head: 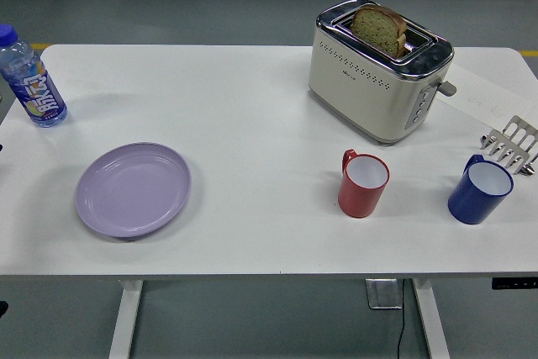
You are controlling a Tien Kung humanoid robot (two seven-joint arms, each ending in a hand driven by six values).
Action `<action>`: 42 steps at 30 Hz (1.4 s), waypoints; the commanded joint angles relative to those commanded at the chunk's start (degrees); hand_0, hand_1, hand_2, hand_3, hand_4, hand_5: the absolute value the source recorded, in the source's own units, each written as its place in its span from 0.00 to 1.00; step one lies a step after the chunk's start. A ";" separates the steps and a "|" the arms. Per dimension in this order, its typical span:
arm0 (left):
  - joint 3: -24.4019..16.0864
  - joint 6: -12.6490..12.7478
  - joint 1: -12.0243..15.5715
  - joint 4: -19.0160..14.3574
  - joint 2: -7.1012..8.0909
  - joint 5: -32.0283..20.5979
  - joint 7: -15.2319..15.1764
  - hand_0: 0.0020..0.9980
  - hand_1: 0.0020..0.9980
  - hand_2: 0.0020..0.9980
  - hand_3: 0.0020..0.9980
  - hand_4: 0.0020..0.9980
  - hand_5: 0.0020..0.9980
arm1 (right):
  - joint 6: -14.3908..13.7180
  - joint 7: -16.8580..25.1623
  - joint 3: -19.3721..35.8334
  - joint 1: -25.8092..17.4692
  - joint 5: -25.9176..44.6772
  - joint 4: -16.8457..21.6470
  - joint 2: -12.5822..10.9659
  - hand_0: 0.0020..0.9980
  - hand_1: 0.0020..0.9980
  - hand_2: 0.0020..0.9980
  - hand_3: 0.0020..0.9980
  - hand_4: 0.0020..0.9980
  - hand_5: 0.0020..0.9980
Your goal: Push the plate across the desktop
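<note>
the plate (133,188) lies flat on the table (252,115), well left of the toaster (378,69) and nearer the front edge, clear space all round it, so a push looks unobstructed. neither hand is in view, so i cannot tell their state. nothing touches the plate yet.

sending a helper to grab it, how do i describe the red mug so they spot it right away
Start at the cream two-slot toaster with a bread slice in it, at the far right of the white table. Just in front of it, toward the near edge, stands the red mug with a white inside. The other mug, to its right, is blue.
</note>
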 joint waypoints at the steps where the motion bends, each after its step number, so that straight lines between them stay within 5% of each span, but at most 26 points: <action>1: 0.36 0.10 0.02 0.08 -0.11 -0.11 -0.32 0.91 0.92 0.96 0.93 0.50 1.00 | 0.00 -0.01 0.01 -0.01 -0.01 0.00 0.01 0.60 0.54 0.64 0.62 0.14 0.35; 17: 6.32 0.71 -0.57 2.74 -2.85 -0.86 -4.15 0.90 0.92 0.97 0.95 0.50 1.00 | 0.14 -0.21 0.15 -0.10 -0.55 0.00 0.31 0.60 0.54 0.64 0.62 0.14 0.36; 42: 15.64 3.71 -1.22 4.72 -3.40 -3.44 -8.48 0.90 0.92 0.97 0.98 0.51 1.00 | 0.35 -0.28 0.00 0.13 -1.45 0.00 0.52 0.60 0.54 0.64 0.62 0.13 0.36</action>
